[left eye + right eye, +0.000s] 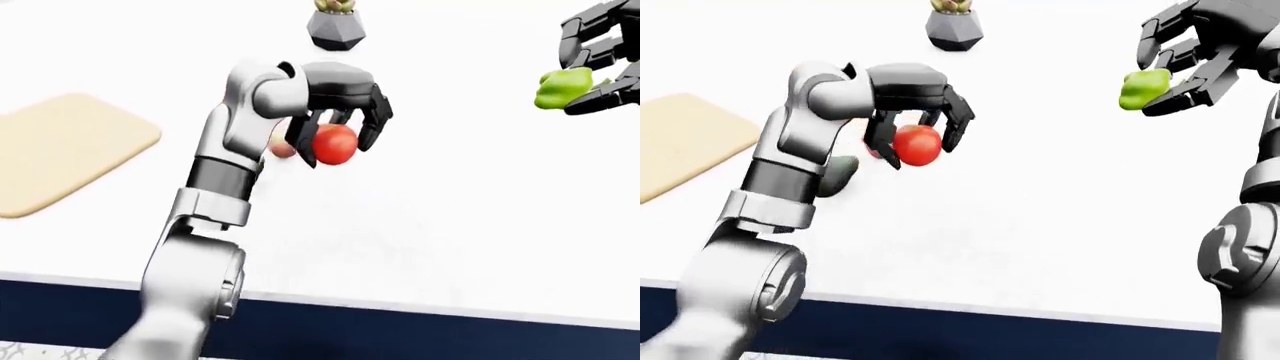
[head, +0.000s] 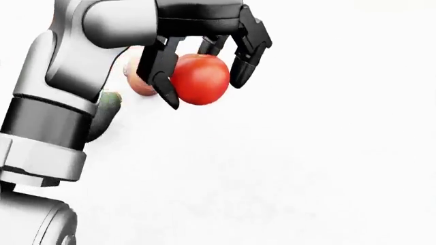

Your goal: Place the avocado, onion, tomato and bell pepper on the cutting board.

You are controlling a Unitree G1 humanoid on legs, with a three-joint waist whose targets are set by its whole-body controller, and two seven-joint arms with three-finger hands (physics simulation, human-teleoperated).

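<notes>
Glossy silver-grey shells over both arms, rounded at each joint. On the left arm (image 1: pixel 215 187), a dark grey band round the forearm, then a lighter, stepped collar just below it. Round disc cap on the elbow housing, with small fastener marks. Left hand (image 2: pixel 204 48) matte black: blocky palm, three segmented fingers (image 2: pixel 161 69) tapering to blunt tips. Right hand (image 1: pixel 1200 49) black likewise, above a silver arm with a disc-capped joint.
</notes>
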